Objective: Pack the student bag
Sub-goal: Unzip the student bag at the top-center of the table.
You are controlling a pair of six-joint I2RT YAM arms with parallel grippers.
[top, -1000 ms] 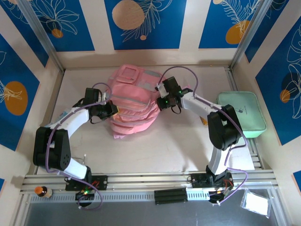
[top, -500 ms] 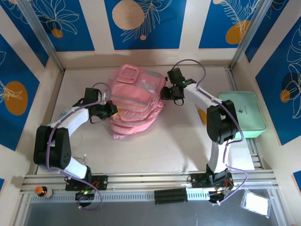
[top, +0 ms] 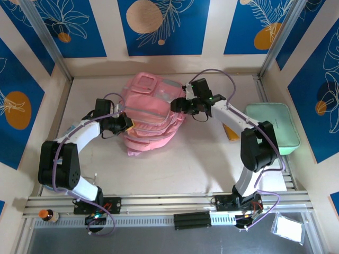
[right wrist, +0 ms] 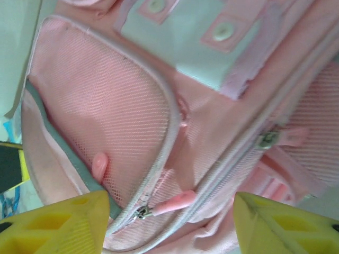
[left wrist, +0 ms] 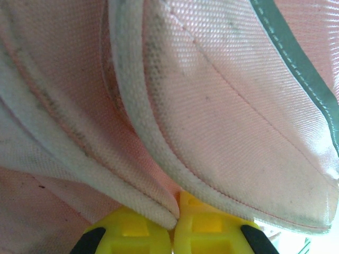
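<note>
The student bag (top: 151,114), a soft pink backpack with grey trim, lies in the middle of the table. My left gripper (top: 126,123) is at its left side. In the left wrist view the yellow fingers (left wrist: 132,233) of this gripper (left wrist: 176,222) are shut on a white-piped edge of the bag (left wrist: 222,106). My right gripper (top: 177,104) hovers over the bag's right side. It is open (right wrist: 172,227), with nothing between its fingers. Below it a pink zip pull (right wrist: 175,202) lies on the bag's mesh pocket (right wrist: 116,116).
A flat mint-green case (top: 273,127) lies at the right edge of the table. A small orange item (top: 231,132) sits beside the right arm. A small bottle (top: 46,215) and a plastic packet (top: 288,228) rest on the near rail area.
My right gripper has opened and shifted up and then left over the bag's right side. The bag's right part has shifted slightly. The left gripper has stayed put.
</note>
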